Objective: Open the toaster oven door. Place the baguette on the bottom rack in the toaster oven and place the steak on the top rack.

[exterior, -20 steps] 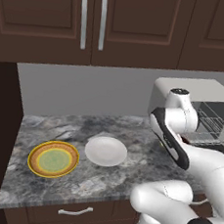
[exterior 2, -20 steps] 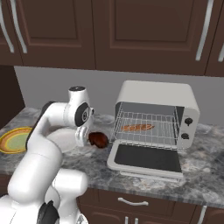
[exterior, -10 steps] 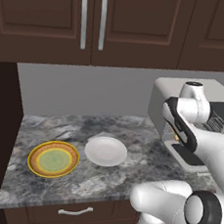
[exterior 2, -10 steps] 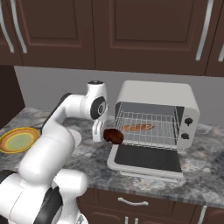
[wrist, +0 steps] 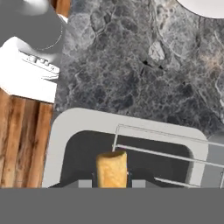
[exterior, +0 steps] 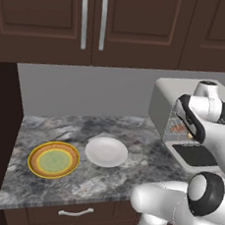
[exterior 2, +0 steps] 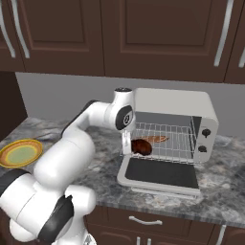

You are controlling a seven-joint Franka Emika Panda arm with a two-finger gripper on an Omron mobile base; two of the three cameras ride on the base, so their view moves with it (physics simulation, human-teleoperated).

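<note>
Steak point(exterior 2: 141, 146) in fingers point(exterior 2: 128, 143) before open toaster oven point(exterior 2: 172, 123).

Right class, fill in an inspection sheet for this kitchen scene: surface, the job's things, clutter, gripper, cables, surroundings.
Surface: grey marbled counter.
Job's things: toaster oven with its toaster oven door folded down flat; baguette lies inside on a wire rack; steak held at the oven mouth, above the door.
Clutter: white plate and yellow plate, both bare, left of the oven.
Gripper: gripper shut on the steak.
Cables: nothing seen.
Surroundings: dark wood cabinets above, grey wall behind.
</note>
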